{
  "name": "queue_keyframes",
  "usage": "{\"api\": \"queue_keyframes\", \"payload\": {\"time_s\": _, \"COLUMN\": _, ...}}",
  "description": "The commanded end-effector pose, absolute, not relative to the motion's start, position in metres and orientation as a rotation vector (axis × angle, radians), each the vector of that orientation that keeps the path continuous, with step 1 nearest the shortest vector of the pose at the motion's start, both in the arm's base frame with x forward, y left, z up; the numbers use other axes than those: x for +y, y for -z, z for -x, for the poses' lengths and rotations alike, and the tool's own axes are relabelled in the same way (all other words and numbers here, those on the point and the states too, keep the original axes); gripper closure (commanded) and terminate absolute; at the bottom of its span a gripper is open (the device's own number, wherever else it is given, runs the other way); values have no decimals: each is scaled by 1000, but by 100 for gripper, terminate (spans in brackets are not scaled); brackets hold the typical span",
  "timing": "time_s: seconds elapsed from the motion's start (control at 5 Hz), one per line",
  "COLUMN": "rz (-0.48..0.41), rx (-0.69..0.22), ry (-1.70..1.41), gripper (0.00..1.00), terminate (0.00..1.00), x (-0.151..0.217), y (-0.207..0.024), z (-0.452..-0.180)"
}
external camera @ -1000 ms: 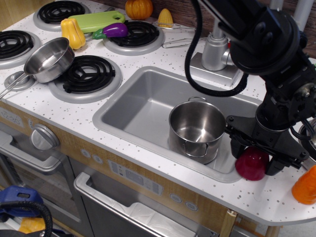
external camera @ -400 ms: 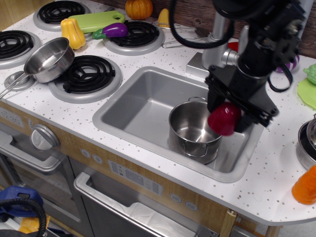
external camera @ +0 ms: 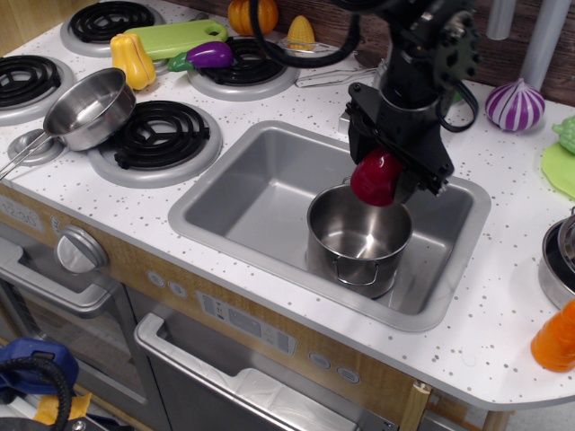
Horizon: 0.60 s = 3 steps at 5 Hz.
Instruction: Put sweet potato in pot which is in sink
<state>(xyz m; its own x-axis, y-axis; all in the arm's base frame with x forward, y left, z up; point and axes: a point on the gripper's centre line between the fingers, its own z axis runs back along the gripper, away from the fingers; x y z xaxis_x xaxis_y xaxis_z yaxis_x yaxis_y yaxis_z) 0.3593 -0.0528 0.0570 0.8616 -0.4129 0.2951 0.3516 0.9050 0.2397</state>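
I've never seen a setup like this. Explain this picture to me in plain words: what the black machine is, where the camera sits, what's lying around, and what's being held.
One camera looks down from the front at a toy kitchen counter. The black machine is a robot arm; its gripper is a two-fingered clamp, here shut on a dark red sweet potato. It hangs just above the rear rim of a shiny steel pot, which stands inside the grey sink. On the stove to the left are a steel saucepan, a yellow squash, a purple eggplant and a green board. A striped purple onion sits at the right.
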Motion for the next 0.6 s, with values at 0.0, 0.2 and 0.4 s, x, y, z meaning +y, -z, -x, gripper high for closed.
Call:
{"api": "queue_keyframes", "payload": {"time_s": 0.0, "rz": -171, "rx": -408, "ry": 408, "gripper": 0, "terminate": 0, "x": -43, "y": -70, "z": -371}}
{"api": "queue_keyframes", "payload": {"time_s": 0.2, "rz": -171, "rx": -408, "ry": 408, "gripper": 0, "terminate": 0, "x": -43, "y": -70, "z": -371}}
{"api": "queue_keyframes", "payload": {"time_s": 0.4, "rz": -171, "rx": -408, "ry": 408, "gripper": 0, "terminate": 100, "x": -43, "y": -70, "z": -371}}
